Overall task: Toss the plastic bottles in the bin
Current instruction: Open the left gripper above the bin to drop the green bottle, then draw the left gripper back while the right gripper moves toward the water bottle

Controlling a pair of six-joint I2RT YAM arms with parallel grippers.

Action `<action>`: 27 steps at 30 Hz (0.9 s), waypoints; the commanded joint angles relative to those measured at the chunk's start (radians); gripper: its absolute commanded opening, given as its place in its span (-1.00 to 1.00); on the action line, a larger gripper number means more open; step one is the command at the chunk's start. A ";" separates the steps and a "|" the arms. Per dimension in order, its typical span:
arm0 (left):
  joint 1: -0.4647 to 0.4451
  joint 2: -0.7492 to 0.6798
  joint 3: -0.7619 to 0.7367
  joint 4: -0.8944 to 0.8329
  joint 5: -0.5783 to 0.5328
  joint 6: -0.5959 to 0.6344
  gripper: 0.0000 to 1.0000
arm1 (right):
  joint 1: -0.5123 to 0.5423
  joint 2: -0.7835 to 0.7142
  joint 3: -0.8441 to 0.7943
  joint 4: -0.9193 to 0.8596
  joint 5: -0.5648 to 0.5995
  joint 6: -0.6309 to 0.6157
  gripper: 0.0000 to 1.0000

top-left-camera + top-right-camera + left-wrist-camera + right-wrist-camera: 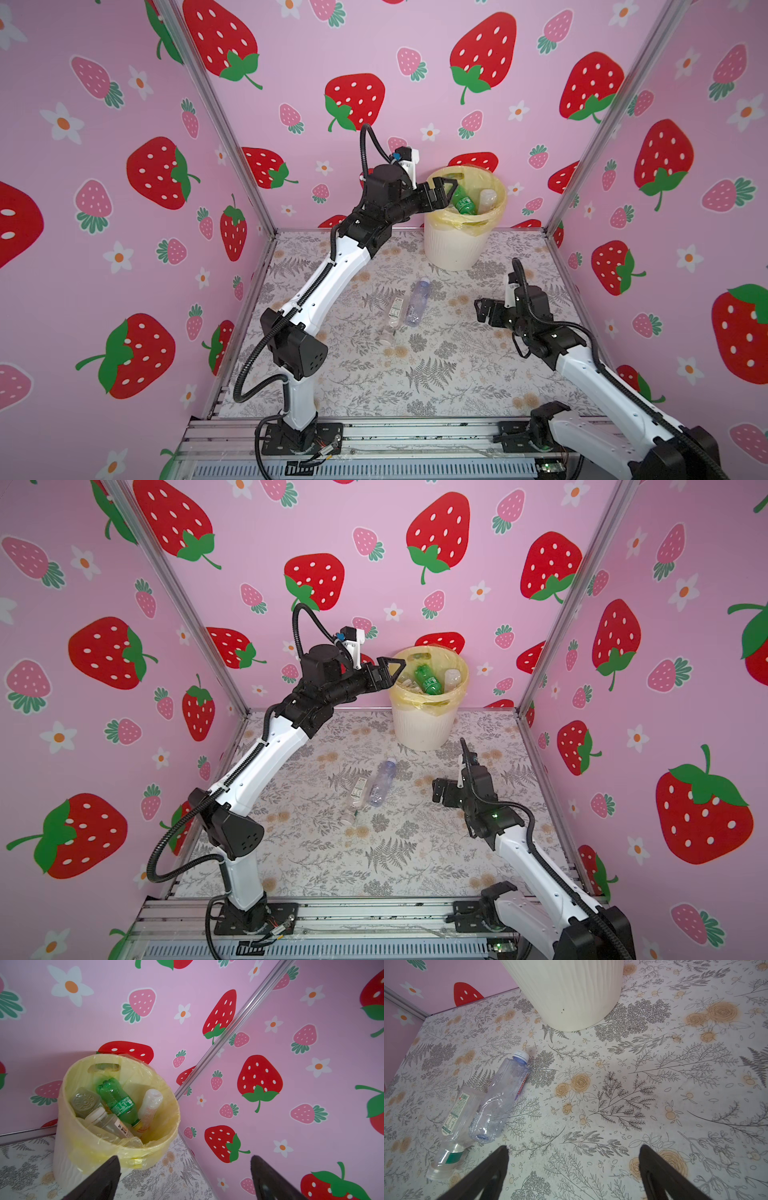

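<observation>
Lighting: bright, even, diffuse, from above; no harsh glare. Shadows: faint and soft, one at the base of the bin (566, 1001), one beside the cap of the bluish bottle (500, 1101). Distortion: wide-angle bowing in both top views, wall posts (214, 104) splaying toward the corners. Focus: tabletop (654, 1084) sharp; fingers (483, 1176) of the right gripper (573, 1148) soft (dark, featureless). Corners: slightly dim in the left wrist view.

Left arm (336, 270), right arm (598, 374): white link shells, black joints, black corrugated cable hoses (361, 145).

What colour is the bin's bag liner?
Translucent yellow; the bag liner shows best in the left wrist view.
</observation>
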 commanded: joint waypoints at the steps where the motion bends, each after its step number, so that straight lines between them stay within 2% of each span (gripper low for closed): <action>1: 0.025 -0.077 -0.096 -0.043 -0.034 0.048 0.98 | 0.002 0.003 0.014 0.028 -0.025 0.029 0.99; 8: 0.109 -0.185 -0.272 -0.135 -0.015 0.014 0.98 | 0.004 0.019 -0.003 0.020 -0.021 0.066 0.99; 10: 0.126 -0.216 -0.312 -0.162 0.012 0.032 0.98 | 0.008 0.024 -0.009 0.020 -0.022 0.075 0.99; 18: 0.170 -0.332 -0.474 -0.299 -0.032 0.112 0.98 | 0.048 0.035 -0.007 0.028 -0.003 0.109 0.99; 22: 0.216 -0.388 -0.597 -0.256 0.026 0.096 0.98 | 0.081 0.058 -0.005 0.046 0.002 0.134 0.99; 27: 0.279 -0.398 -0.616 -0.334 0.073 0.124 0.98 | 0.138 0.104 0.002 0.066 0.017 0.171 0.99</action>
